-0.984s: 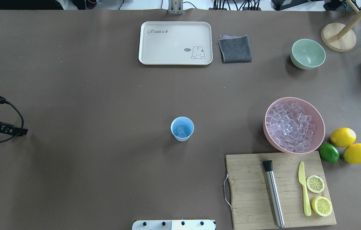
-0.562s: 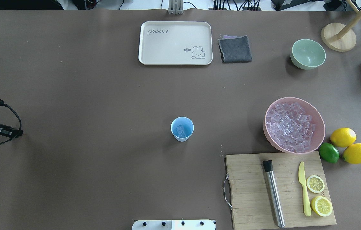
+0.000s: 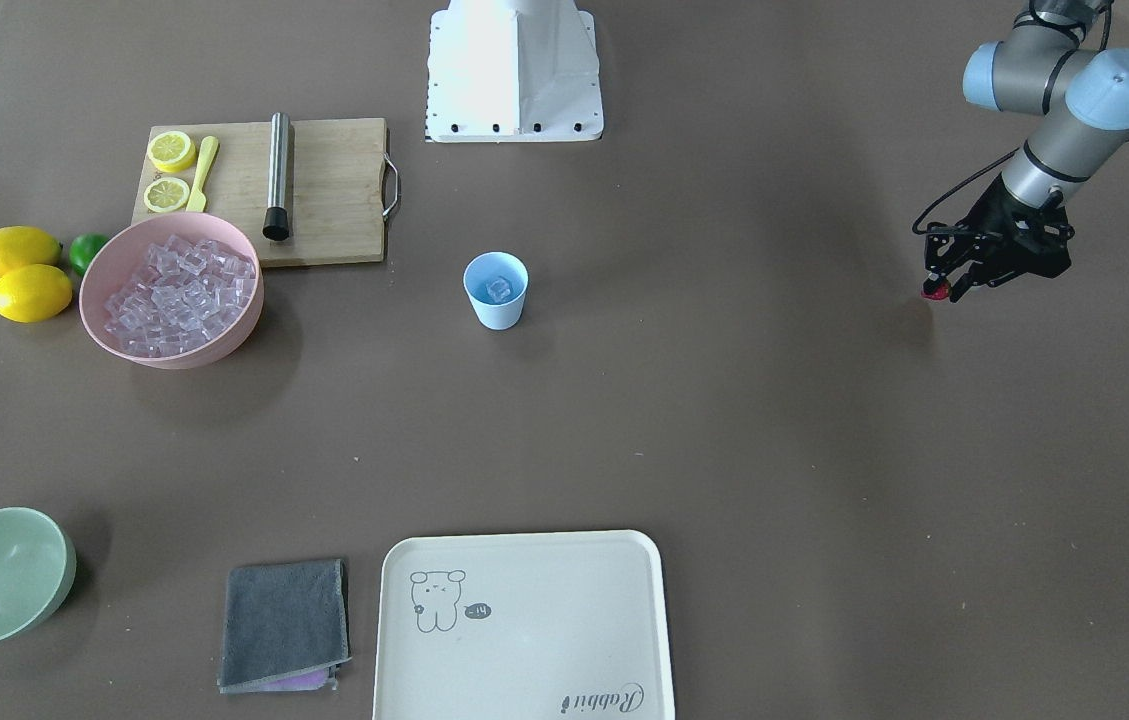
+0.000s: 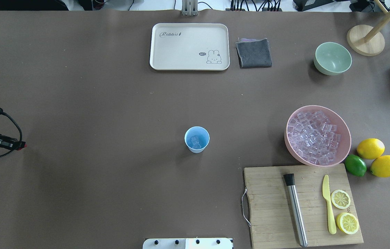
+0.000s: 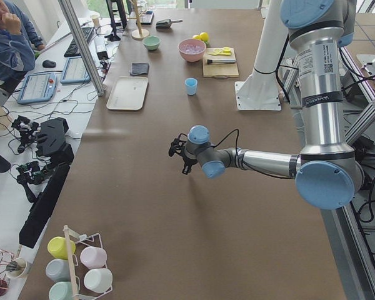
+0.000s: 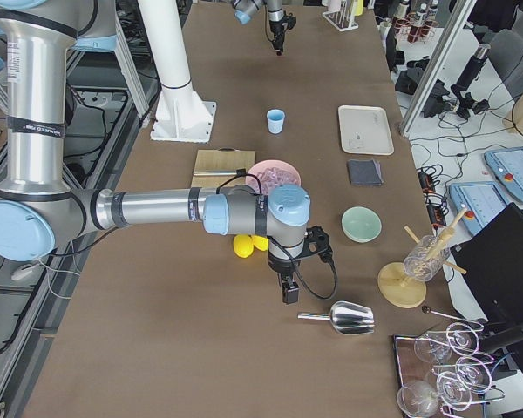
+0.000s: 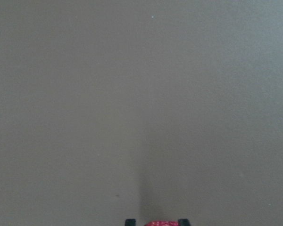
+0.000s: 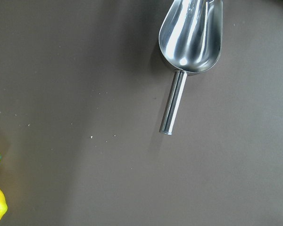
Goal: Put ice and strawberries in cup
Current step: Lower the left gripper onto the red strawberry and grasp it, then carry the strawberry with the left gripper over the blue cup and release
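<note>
The light-blue cup point(image 4: 197, 140) stands upright mid-table with an ice cube point(image 4: 195, 141) inside; it also shows in the front view point(image 3: 496, 295). More ice point(image 4: 314, 136) fills the pink bowl point(image 4: 287, 133). My left gripper point(image 3: 939, 290) is far to the cup's left, a little above the table, shut on the small red strawberry point(image 3: 935, 292). The strawberry shows red at the gripper's tip in the overhead view point(image 4: 25, 145) and at the bottom of the left wrist view point(image 7: 160, 223). My right gripper point(image 6: 289, 292) hangs over the table's right end; I cannot tell if it is open.
A metal scoop point(image 8: 193, 33) lies under the right wrist. A cutting board point(image 4: 302, 204) holds a muddler, a yellow knife and lemon halves. Two lemons and a lime point(image 4: 355, 165) sit beside the pink bowl. A tray point(image 4: 189, 46), a grey cloth point(image 4: 254, 53) and a green bowl point(image 4: 333, 58) stand at the far side.
My left gripper has drawn a little further toward the table's left end, and the red strawberry now shows at its tip. The cup and bowls have not moved.
</note>
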`<action>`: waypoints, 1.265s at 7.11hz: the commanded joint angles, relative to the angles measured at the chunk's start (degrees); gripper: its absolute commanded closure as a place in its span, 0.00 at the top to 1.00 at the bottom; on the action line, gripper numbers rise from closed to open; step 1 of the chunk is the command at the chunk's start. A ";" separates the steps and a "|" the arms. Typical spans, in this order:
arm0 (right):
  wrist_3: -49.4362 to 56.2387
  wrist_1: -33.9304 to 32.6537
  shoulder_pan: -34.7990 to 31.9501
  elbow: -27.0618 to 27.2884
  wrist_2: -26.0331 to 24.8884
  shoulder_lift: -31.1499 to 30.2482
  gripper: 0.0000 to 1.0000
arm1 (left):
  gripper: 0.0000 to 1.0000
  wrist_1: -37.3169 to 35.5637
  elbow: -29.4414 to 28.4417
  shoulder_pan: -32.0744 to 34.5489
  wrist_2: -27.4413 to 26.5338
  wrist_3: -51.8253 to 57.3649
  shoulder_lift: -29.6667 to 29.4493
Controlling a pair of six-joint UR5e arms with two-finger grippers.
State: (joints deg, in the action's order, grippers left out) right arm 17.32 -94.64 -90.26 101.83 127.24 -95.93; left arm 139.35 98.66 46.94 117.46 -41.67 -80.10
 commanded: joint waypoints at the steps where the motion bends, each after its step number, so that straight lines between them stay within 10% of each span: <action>1: -0.09 -0.19 0.09 -0.14 0.11 0.30 1.00 | 0.00 -0.48 1.53 3.57 7.23 -0.61 -3.02; 6: -5.53 0.07 0.09 0.03 -0.24 0.13 1.00 | 0.00 -0.30 1.62 -3.15 7.96 -31.85 -24.10; 9: -7.46 -0.45 0.09 -0.58 2.56 0.21 1.00 | 0.00 -0.48 1.27 -14.47 -3.51 -42.59 -33.16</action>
State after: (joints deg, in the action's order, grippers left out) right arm 11.23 -95.03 -90.18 101.60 128.36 -95.75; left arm 138.97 100.19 37.80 119.32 -79.80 -109.30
